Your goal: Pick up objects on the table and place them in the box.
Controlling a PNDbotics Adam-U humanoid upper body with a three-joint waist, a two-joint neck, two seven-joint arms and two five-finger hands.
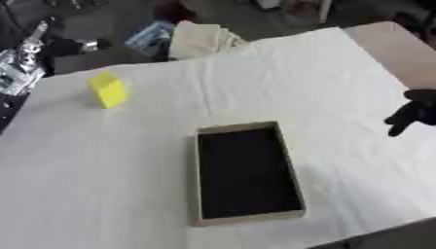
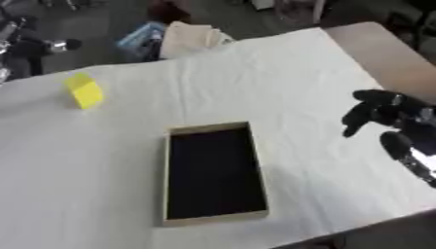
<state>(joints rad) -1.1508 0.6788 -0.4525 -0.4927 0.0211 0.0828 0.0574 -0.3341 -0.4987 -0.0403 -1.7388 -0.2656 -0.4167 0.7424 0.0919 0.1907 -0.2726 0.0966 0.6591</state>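
Yellow block (image 1: 107, 89): sits on the white tablecloth (image 1: 102, 160) at the far left of the table, upright, resting on one of its faces, nothing touching it. It is well apart from the box.

Box (image 1: 247, 173): shallow, tan rim, dark inside, lying near the middle of the table toward your near edge, long side running away from you. Nothing shows inside it.

Your right hand (image 2: 381, 113): comes in from the right edge, held above the cloth to the right of the box and apart from it. Fingers reach left in a relaxed curl, not closed; it holds nothing. Thumb shows below the fingers in the right eye view.

Your left hand: shows in both views. Silver and black, it sits at the upper left edge, beyond the block.

Past the far table edge: a folded cream cloth (image 1: 200, 40) and a blue item (image 1: 146, 35) on the floor.
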